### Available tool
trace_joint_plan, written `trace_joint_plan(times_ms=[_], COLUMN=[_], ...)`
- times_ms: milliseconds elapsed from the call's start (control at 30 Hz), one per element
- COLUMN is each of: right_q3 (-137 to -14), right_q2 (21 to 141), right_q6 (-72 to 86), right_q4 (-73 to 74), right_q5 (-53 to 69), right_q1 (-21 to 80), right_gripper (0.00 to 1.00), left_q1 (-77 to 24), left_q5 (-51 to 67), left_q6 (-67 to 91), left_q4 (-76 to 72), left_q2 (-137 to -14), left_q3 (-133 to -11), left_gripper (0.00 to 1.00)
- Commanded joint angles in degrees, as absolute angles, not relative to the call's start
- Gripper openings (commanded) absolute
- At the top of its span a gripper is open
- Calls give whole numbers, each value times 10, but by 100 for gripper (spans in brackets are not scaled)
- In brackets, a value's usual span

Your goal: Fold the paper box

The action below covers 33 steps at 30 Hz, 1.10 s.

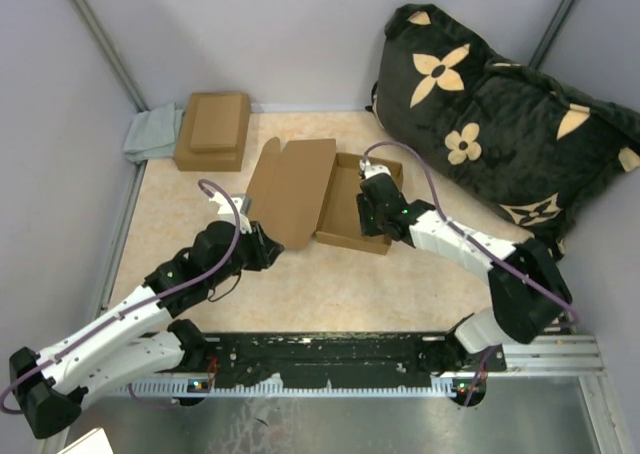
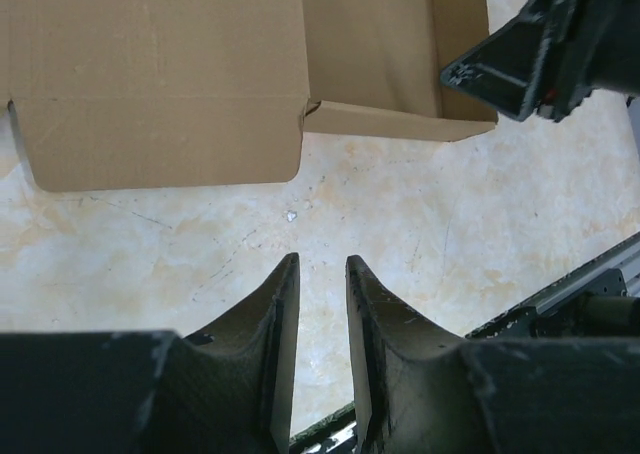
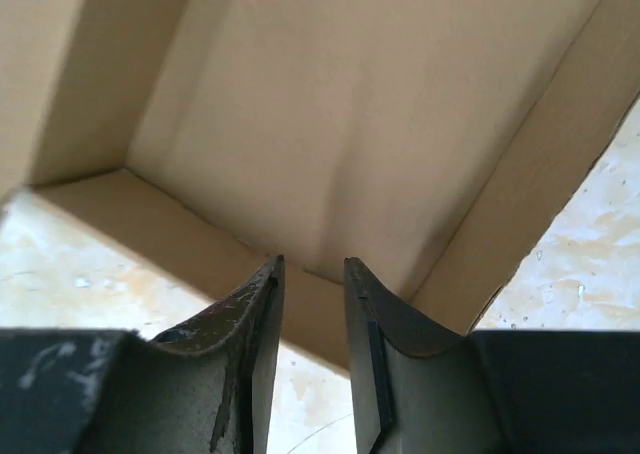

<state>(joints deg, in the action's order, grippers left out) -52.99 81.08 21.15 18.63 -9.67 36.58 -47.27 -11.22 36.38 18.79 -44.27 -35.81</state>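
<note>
Paper box point(image 1: 338, 216): a shallow brown cardboard tray is seen at the middle of the table point(image 1: 330, 294), its lid panel point(image 1: 290, 189) laid open to the left and tilted up slightly.
Lid edge: in the left wrist view, the front flap point(image 2: 160, 139) of the lid is seen raised off the table, with a slit where it meets the tray's near wall.
Left gripper point(image 2: 320, 259): it is held well above bare table, just near of the lid flap and apart from it; the jaws are parted by a narrow gap, and nothing is held between them.
Right gripper point(image 3: 313, 262): it is placed at the near-right part of the tray, pointing into it; the jaws are narrowly apart, with the tray's inner wall and floor seen beyond the tips and nothing clamped.
Stacked boxes point(image 1: 212, 129): two smaller brown boxes are set at the far-left corner, well apart from the paper box.
Cloth point(image 1: 150, 134): a grey cloth is bunched just left of the stacked boxes.
Cushion point(image 1: 500, 124): a black cushion with beige flower shapes is leaned at the far right.
</note>
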Motion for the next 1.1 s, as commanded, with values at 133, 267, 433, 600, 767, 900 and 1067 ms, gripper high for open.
trace_joint_plan(times_ms=[133, 267, 433, 600, 767, 900, 1067], right_q3=[-581, -586, -582, -588, -632, -665, -743], right_q2=[876, 874, 843, 806, 785, 807, 915], right_q6=[157, 153, 197, 229, 190, 150, 110], right_q4=[204, 239, 225, 199, 231, 239, 283], right_q5=[-108, -65, 62, 26, -52, -72, -59], right_q1=[370, 411, 500, 534, 459, 364, 299], right_gripper=[28, 23, 23, 27, 39, 58, 59], left_q1=[-476, -476, -476, -476, -476, -476, -476], left_q5=[-120, -113, -111, -122, -132, -135, -133], left_q6=[362, 366, 367, 370, 375, 379, 383], left_q4=[186, 175, 174, 183, 198, 205, 206], left_q2=[-444, -454, -466, -453, -432, -428, -433], left_q3=[-351, -343, -342, -347, -348, -344, -338], left_gripper=[31, 31, 31, 31, 31, 32, 32])
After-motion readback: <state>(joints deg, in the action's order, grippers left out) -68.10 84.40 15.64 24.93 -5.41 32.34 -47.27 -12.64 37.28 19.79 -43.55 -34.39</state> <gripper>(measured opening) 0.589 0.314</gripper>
